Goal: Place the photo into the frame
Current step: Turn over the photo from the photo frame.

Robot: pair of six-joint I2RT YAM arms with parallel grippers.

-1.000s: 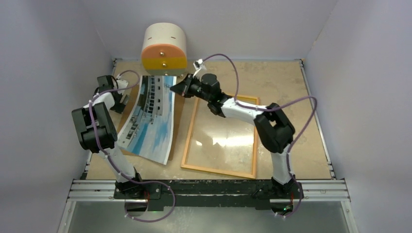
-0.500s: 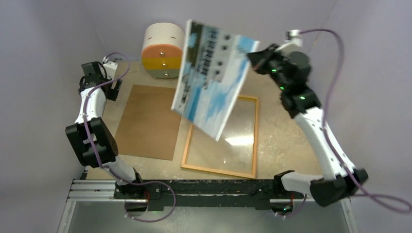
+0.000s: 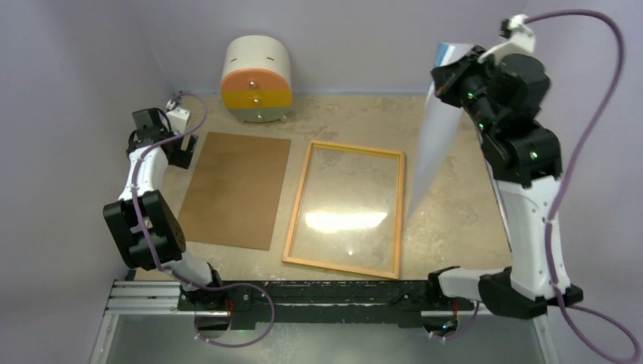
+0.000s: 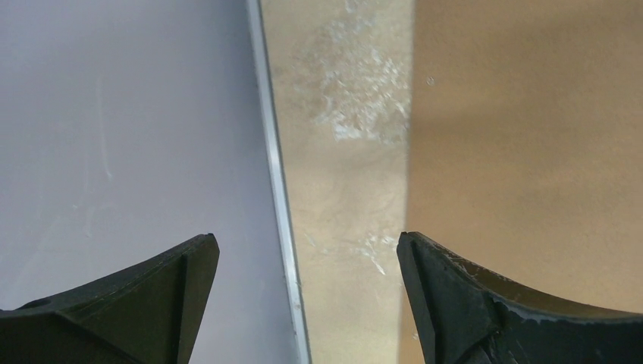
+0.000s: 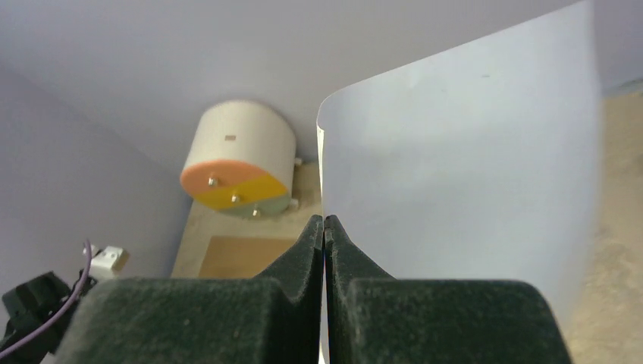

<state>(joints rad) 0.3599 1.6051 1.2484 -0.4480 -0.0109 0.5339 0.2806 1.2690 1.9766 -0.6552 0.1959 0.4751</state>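
My right gripper [image 3: 449,78] is raised high at the back right and shut on the photo [image 3: 431,152], which hangs on edge, its plain white back showing. In the right wrist view the white back [image 5: 470,159] fills the right side, pinched between my closed fingers [image 5: 324,224]. The frame [image 3: 299,202] lies flat at mid-table, wood-coloured side up, glass glinting, left of the hanging photo. My left gripper [image 3: 176,148] is open and empty at the far left; in the left wrist view its gripper [image 4: 307,250] hovers over the table edge.
A brown hardboard backing sheet [image 3: 236,188] lies left of the frame, also in the left wrist view [image 4: 531,136]. A round cream box with an orange, yellow and green face [image 3: 255,82] stands at the back. Grey walls enclose the table; a metal rail [image 4: 277,182] runs along the left.
My right arm has lifted the photo off the backing sheet and swung it up and to the right, turning it so that its white back shows. My left gripper has risen a little.
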